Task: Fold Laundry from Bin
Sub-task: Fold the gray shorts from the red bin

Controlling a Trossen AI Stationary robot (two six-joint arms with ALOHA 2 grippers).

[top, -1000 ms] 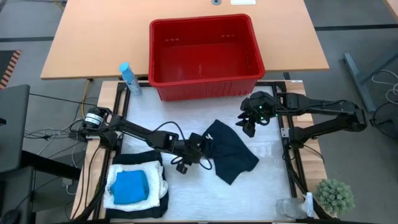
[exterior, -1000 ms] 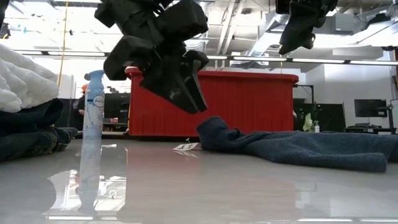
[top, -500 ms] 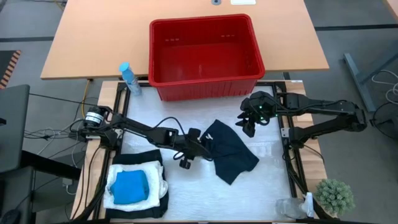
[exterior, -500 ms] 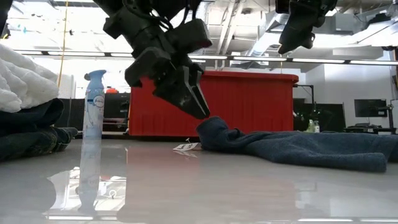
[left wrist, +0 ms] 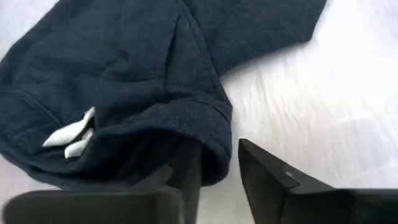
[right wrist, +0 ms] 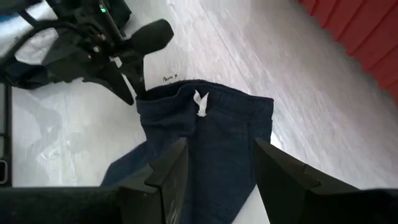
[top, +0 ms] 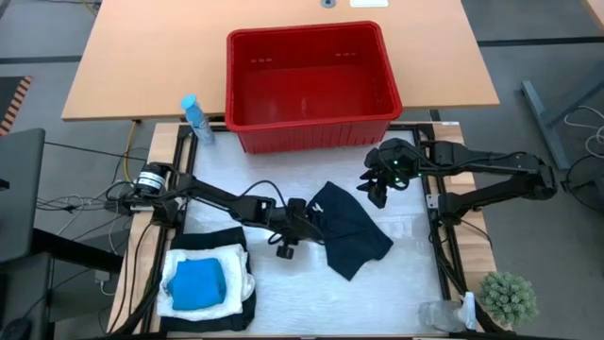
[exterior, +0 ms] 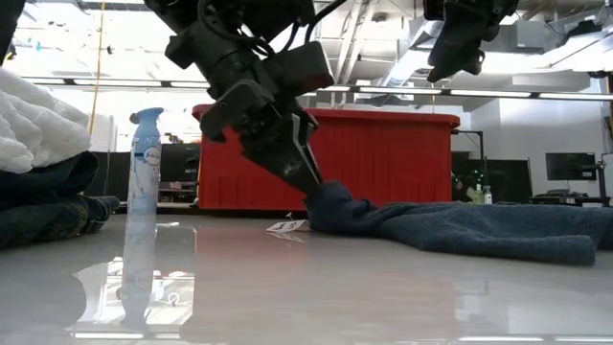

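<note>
High view: your left gripper (top: 300, 225) sits at the near-left edge of the dark navy garment (top: 351, 229), which lies unfolded on the table (top: 396, 283) between the two arms. The red bin (top: 311, 76) stands well beyond it and looks empty. Behind the left gripper, toward the arm's base, a folded stack carries the white crinkled item (top: 236, 264) and the small blue one (top: 196, 283) on a black garment. Your right gripper (top: 379, 189) hangs above the table just past the navy garment's far-right edge.

Low view: the left gripper (exterior: 308, 182) is pitched steeply down, its fingertips meeting the raised waistband end of the garment (exterior: 460, 230). A spray bottle (exterior: 142, 182) stands well off to its side.

Left wrist view: the fingers (left wrist: 273, 183) stand partly open and straddle the hem fold; one finger is under or against the cloth, and no firm pinch is shown yet.

Right wrist view: the right gripper (right wrist: 217, 180) stands moderately open and holds nothing, with the garment and its white drawstring (right wrist: 200, 102) ahead of it.

Recommendation: seat both layers of the hem fully between the fingers before you close, keep the tips off the table, and hold the right arm ready to take the opposite corner.
</note>
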